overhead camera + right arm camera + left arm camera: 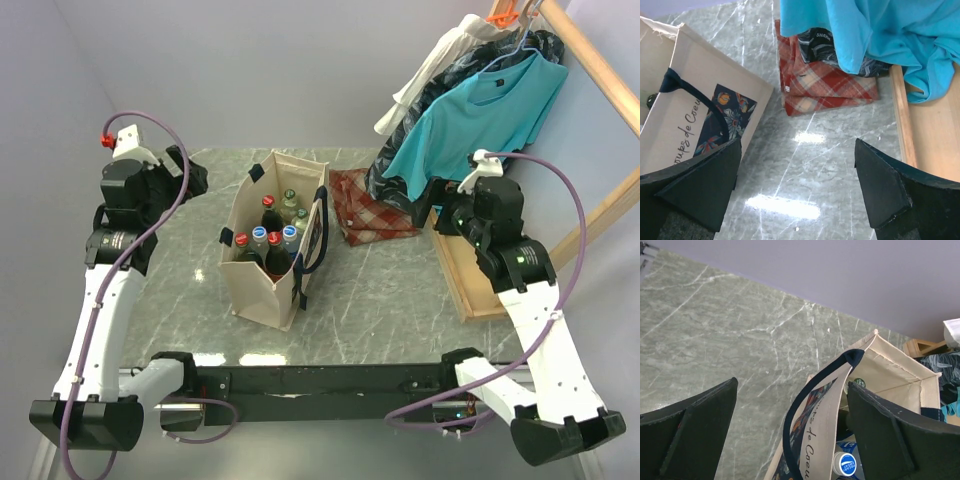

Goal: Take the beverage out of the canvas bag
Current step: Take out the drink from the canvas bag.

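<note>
- Left jaws spread wide, empty, hanging just left of the bag. In the wrist view, the bag's rim and navy handle sit between the fingers, nearer the right one.
- Right jaws spread wide, empty, over bare bench, with the bag's printed side off by the left finger.
- Bag mid-bench, upright, mouth open: boxy beige canvas, navy straps, dark floral print with script.
- Bottles upright inside, with red, blue and white caps.
- Bench: glossy grey-green marble.
- Right of the bag: folded red plaid cloth, hanging teal shirt, wooden tray.
</note>
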Available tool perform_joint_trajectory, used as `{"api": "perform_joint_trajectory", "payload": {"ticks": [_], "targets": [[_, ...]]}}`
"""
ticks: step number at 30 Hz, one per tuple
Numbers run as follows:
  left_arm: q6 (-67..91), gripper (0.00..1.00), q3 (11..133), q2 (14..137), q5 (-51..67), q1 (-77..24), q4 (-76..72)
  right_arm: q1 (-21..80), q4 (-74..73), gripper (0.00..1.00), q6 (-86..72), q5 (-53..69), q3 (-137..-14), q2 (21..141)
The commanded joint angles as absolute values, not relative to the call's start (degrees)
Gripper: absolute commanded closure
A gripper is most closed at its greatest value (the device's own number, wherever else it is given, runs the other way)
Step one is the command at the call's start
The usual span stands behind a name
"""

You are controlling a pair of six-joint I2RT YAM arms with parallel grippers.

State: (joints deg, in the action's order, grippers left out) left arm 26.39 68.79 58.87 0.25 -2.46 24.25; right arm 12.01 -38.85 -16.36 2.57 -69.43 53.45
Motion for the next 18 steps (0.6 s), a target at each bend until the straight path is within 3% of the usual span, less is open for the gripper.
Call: {"api": "perform_joint_trajectory", "payload": {"ticks": [1, 6, 11, 18], "targets": [[24.52, 0.04, 67.86, 55.55, 0.71, -2.55, 19.34, 12.39, -35.78, 0.00, -17.31, 3.69, -72.33, 52.82], [23.55, 0.04, 68.12, 55.63, 1.76, -2.64, 20.65, 12.30, -39.97, 0.00, -16.53, 3.78, -80.58, 59.93], [27.77, 0.04, 70.22, 59.84, -5.01, -2.46, 25.48, 13.88, -41.66, 0.00, -14.68, -1.58, -86.83, 65.48], [28.12, 0.04, 70.05, 65.04, 1.73, -2.37, 23.82, 15.90, -40.51, 0.00, -11.79, 3.42, -92.71, 69.42]]}}
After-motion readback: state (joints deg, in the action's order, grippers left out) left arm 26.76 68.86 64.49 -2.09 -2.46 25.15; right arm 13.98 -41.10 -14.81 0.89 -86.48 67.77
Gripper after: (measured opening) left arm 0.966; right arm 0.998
